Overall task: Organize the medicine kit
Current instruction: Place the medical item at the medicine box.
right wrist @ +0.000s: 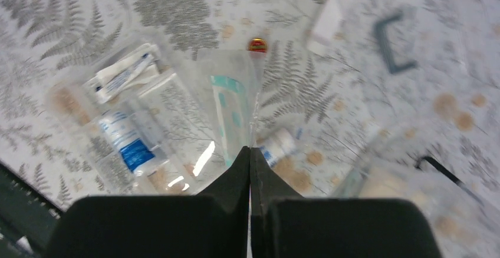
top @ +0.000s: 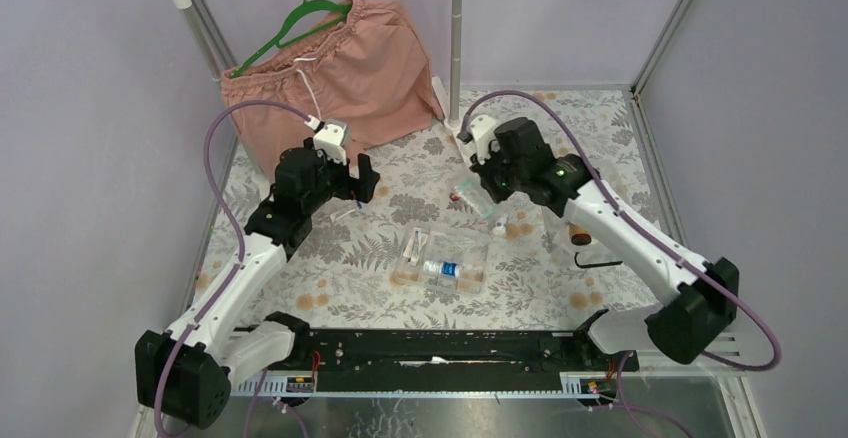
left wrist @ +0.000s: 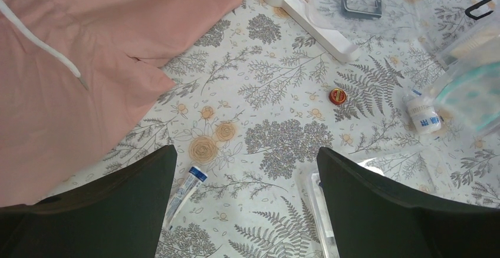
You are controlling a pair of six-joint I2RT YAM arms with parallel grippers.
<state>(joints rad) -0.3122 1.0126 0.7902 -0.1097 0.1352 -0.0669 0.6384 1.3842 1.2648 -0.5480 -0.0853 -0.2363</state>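
right gripper pinches the edge of a clear flat sachet with teal print.

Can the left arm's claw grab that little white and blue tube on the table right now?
Probably yes. The left claw is wide open, and the tube lies flat well below it with nothing on top. It sits off to one side of the gap, so a small shift looks needed.

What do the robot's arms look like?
The left arm and right arm have white tube-like links with chunky black joints and black bases. A purple cable loops along each one. Near each wrist sits a small white camera block. The fingers are flat, black and pointed. A tiny green light glows on the right arm.
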